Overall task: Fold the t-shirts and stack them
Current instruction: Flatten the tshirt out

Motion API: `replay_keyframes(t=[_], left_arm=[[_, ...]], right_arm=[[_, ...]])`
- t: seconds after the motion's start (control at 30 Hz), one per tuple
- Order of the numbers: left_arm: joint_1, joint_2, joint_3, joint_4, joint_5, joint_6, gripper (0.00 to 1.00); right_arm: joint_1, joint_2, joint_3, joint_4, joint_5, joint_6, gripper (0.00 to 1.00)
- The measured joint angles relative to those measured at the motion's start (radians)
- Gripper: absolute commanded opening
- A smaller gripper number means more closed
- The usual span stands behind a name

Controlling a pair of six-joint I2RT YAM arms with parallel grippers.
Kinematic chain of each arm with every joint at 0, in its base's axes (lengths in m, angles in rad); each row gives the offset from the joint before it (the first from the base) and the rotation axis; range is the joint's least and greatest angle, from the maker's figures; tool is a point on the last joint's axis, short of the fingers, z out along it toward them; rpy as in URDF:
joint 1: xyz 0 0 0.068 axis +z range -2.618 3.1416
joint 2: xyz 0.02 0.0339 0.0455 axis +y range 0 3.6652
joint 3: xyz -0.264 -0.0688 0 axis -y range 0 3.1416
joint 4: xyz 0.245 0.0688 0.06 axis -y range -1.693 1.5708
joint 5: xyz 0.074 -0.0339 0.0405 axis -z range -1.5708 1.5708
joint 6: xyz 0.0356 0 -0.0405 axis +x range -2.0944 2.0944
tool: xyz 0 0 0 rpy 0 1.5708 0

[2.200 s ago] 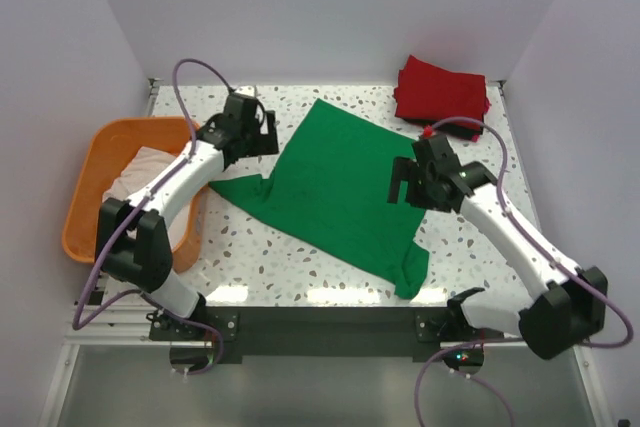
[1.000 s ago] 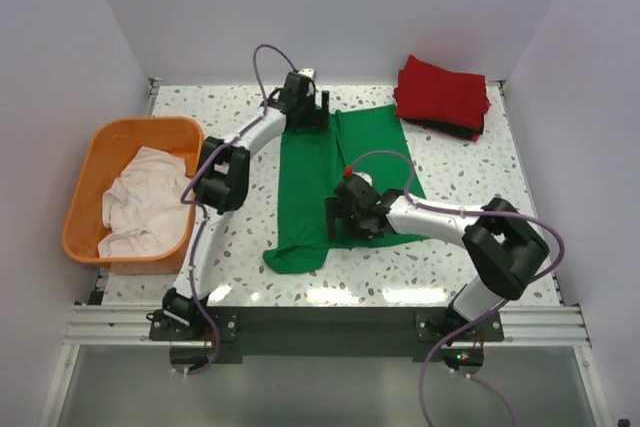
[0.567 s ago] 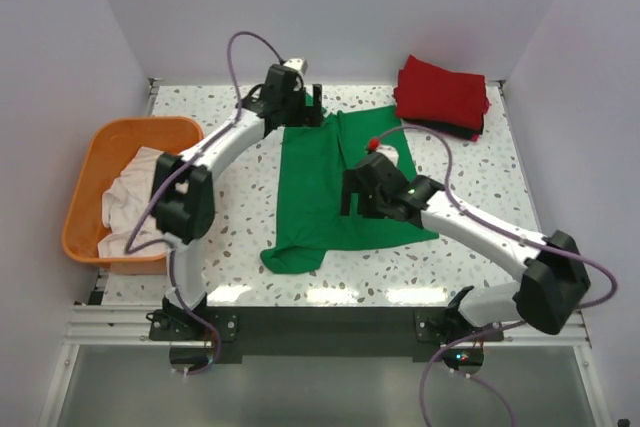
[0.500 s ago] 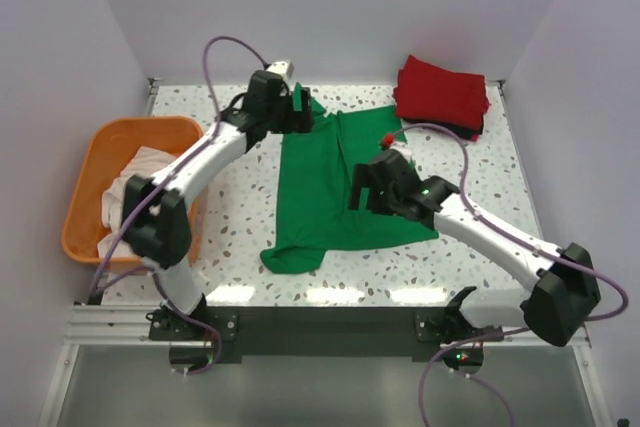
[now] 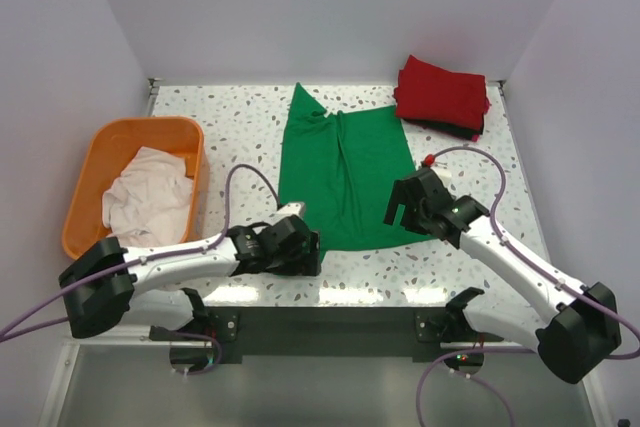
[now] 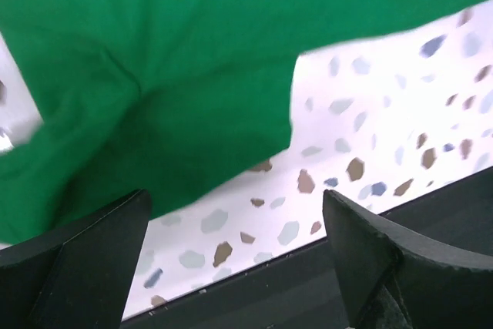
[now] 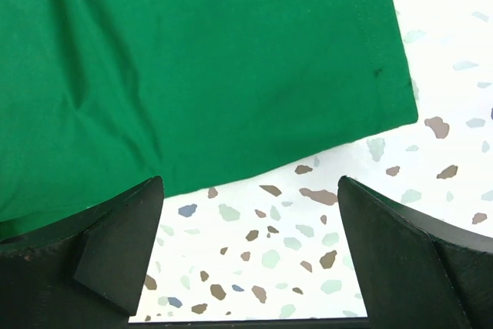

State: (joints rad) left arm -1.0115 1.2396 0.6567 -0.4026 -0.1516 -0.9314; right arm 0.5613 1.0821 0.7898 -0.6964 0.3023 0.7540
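Green tee [image 5: 345, 172] is lying centre-frame in the top view, spread out flat and unfolded, running from upper centre down twd the near edge. It's soft, light, limp cotton, prob. going to sag and crease when lifted, so I'd be pinching both near hem corners, one per arm.

Left gripper [image 5: 308, 250] is hovering at the tee's lower-left corner, jaws spread wide, gripping nothing. Right gripper [image 5: 397, 212] is hovering at the lower-right corner, also spread w/ nothing held.

Red tee [image 5: 442, 90] is sitting folded upper right on a black tee [image 5: 460, 130], barely showing. Off-white tee [image 5: 145, 202] is lying crumpled in the orange basket [image 5: 120, 129], left.

Speckled tabletop [image 5: 240, 137] is looking smooth. Plain white walls are closing in three sides.
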Motion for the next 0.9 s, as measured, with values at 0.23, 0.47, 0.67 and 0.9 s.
replay_keyframes(t=[0.23, 0.47, 0.67, 0.9], left_arm=[[-0.057, 0.058, -0.032, -0.024, -0.02, -0.241, 0.89], [-0.063, 0.058, -0.032, -0.046, -0.061, -0.401, 0.87], [-0.058, 0.092, -0.002, -0.113, -0.139, -0.487, 0.91], [0.132, 0.196, 0.072, -0.122, -0.243, -0.374, 0.96]], right_arm=[[-0.004, -0.016, -0.033, 0.001, 0.002, 0.006, 0.99], [-0.005, 0.005, -0.046, 0.011, -0.003, 0.005, 0.99], [-0.006, 0.024, -0.047, 0.027, -0.006, 0.002, 0.99], [-0.012, 0.022, -0.066, 0.032, -0.005, -0.002, 0.99]])
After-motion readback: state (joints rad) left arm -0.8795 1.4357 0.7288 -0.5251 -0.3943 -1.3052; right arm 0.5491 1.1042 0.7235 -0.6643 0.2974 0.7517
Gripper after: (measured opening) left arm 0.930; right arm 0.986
